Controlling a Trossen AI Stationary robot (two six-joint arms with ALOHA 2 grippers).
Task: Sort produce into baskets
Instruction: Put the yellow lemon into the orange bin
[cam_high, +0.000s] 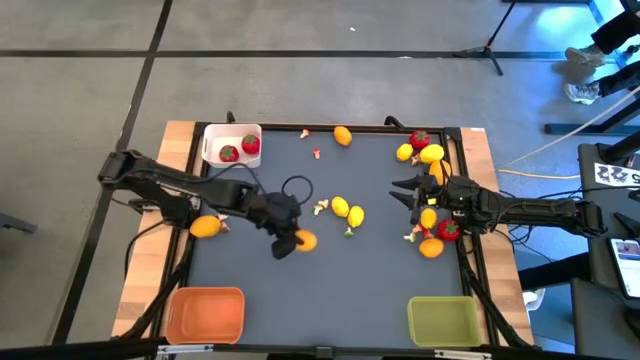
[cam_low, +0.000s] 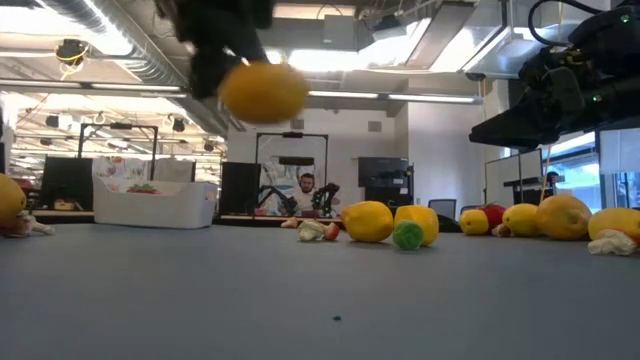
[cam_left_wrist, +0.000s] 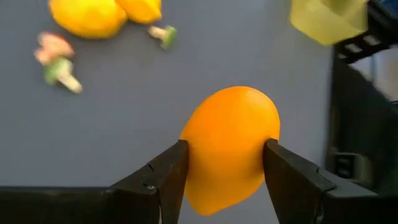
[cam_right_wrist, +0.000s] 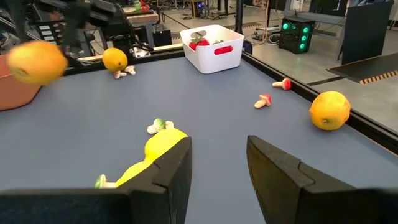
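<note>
An orange citrus (cam_left_wrist: 230, 146), smooth and egg-shaped, sits pinched between the fingers of the left gripper (cam_high: 290, 240), lifted clear above the dark grey surface (cam_high: 330, 275) near its middle. Just beyond it from that gripper lie two yellow lemons (cam_high: 347, 210) with a small green-topped bit beside them. Farther from the citrus, the white basket (cam_high: 232, 143) at one far corner holds two red strawberries (cam_high: 240, 149). The orange basket (cam_high: 205, 313) and the olive-green basket (cam_high: 442, 320) sit at the near corners. The right gripper (cam_high: 403, 191) hangs off to the citrus's other side, fingers partly apart and holding nothing, among more lemons and strawberries. Behind the surface the room is an open workshop with ceiling lights, monitors, and a person seated at a desk (cam_low: 306, 192).
</note>
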